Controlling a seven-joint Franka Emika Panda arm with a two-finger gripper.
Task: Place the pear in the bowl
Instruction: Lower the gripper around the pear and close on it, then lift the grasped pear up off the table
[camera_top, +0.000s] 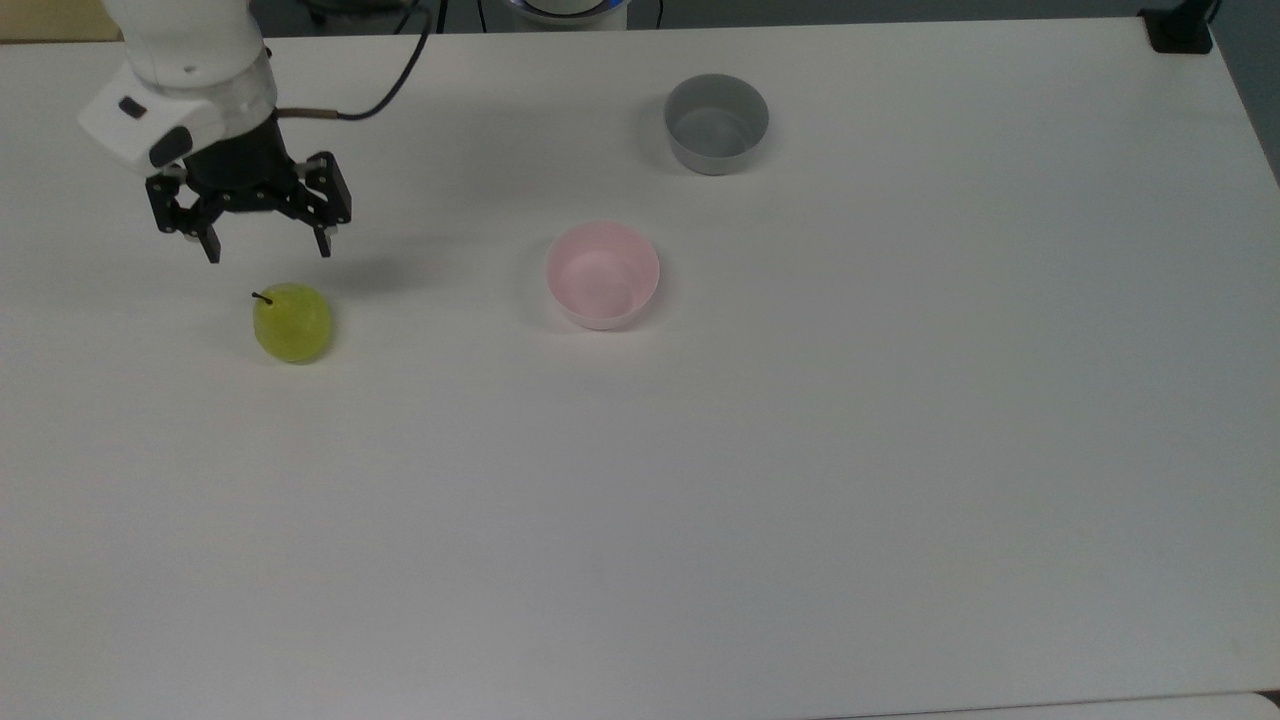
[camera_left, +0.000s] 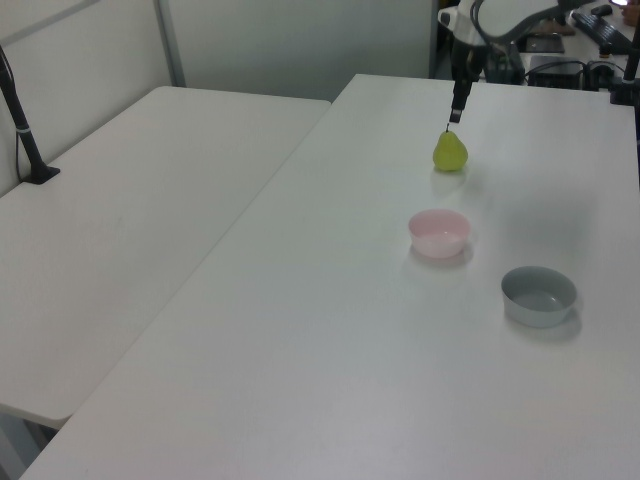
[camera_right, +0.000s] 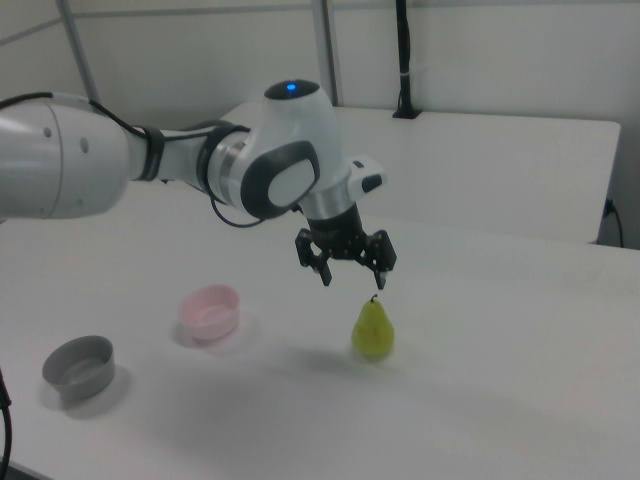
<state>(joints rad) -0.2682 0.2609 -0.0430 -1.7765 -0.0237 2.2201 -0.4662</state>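
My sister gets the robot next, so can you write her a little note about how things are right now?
Gripper: open, holding nothing, in the air just above the pear and not touching it.
Pear: upright on the white table, stem up, off to the top view's left of both bowls.
Pink bowl: nothing inside, near the middle of the table.
Grey bowl: nothing inside, beyond the pink one; not the target.
Done: nothing moved yet.
Left: probably lower over the pear, grasp it, lift, carry it to the pink bowl, let go.

Bright even light, soft shadows, slight blur
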